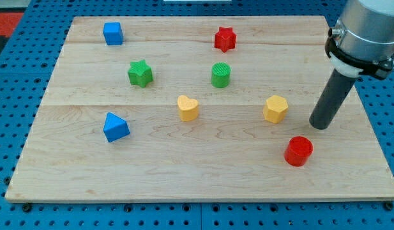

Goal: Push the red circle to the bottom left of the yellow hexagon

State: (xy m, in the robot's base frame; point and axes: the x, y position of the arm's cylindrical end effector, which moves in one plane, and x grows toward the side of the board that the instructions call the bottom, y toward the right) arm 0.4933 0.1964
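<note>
While the dark rod stands upright near the view's right edge of the wooden tabletop (203, 176), my tip (319, 126) rests on the board, touching no block. This arm carries no gripper, so nothing is apart, together or clamped; the rod simply ends in the tip. Just below the tip and slightly toward the view's left sits the red circle (299, 151), near but apart from it. Directly to the tip's left, a little higher in the view, is the yellow hexagon (275, 109), so the red circle lies to the hexagon's lower right. Farther left of the tip come the yellow heart (188, 108) and blue triangle (115, 127). Up and left of the tip stand the green cylinder (221, 75), red star (225, 39), green star (140, 73) and blue cube (112, 33).
</note>
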